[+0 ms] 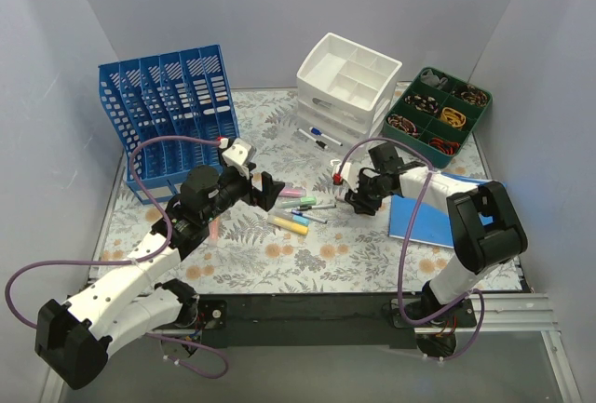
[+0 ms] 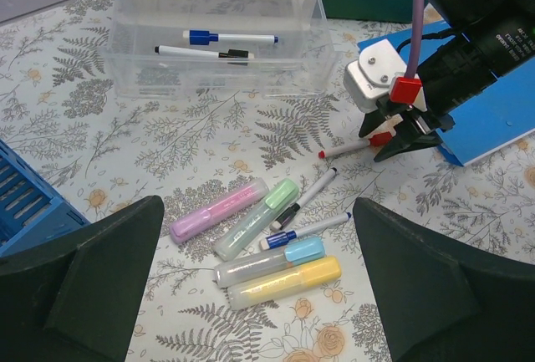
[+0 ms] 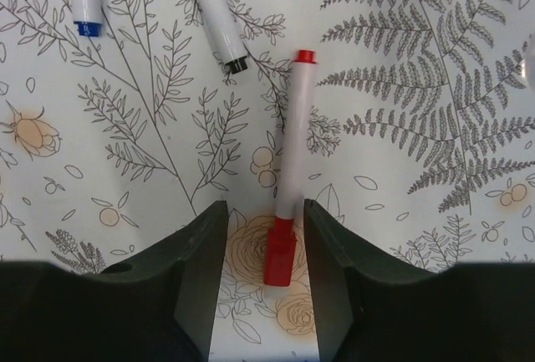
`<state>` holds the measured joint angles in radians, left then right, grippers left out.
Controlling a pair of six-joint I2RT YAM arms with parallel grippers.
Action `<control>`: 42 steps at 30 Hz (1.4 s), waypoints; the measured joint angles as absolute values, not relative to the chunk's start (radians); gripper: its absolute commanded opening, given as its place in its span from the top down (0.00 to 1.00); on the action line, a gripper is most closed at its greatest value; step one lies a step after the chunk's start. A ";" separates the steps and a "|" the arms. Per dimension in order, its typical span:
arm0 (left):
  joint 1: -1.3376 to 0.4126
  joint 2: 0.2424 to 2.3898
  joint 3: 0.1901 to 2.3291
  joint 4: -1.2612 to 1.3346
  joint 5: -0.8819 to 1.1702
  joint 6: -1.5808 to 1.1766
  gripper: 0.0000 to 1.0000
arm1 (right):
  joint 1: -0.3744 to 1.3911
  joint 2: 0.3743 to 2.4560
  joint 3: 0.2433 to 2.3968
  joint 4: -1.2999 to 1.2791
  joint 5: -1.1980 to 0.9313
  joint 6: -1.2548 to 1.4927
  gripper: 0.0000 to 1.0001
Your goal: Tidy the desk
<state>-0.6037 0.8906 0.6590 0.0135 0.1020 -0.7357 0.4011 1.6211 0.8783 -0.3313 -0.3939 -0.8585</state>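
Nearest, the right gripper, fingers spread, straddles the cap end of a red marker lying flat on the fern-print desk; the left gripper hangs wide open above highlighters; an off-centre squeeze may roll the slim marker away.

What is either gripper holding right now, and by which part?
Nothing. The right gripper is open astride the cap end of the white red-capped marker; left gripper open, empty.
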 measured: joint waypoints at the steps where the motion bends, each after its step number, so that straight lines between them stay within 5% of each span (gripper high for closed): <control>1: -0.604 0.891 0.659 0.014 0.102 -0.736 0.02 | 0.404 1.625 0.885 -0.333 -0.391 -0.856 0.55; 7: -0.604 0.893 0.659 0.009 0.102 -0.736 0.02 | 0.410 1.636 0.896 -0.339 -0.391 -0.840 0.74; 11: -0.604 0.893 0.659 0.007 0.102 -0.736 0.02 | 0.413 1.636 0.896 -0.345 -0.395 -0.841 0.98; 28: -0.604 0.893 0.659 0.007 0.110 -0.732 0.02 | 0.413 1.514 1.036 -0.562 -0.464 -0.876 0.99; 42: -0.604 0.893 0.659 0.007 0.115 -0.725 0.02 | 0.421 1.646 1.543 -0.590 -0.502 -0.663 0.99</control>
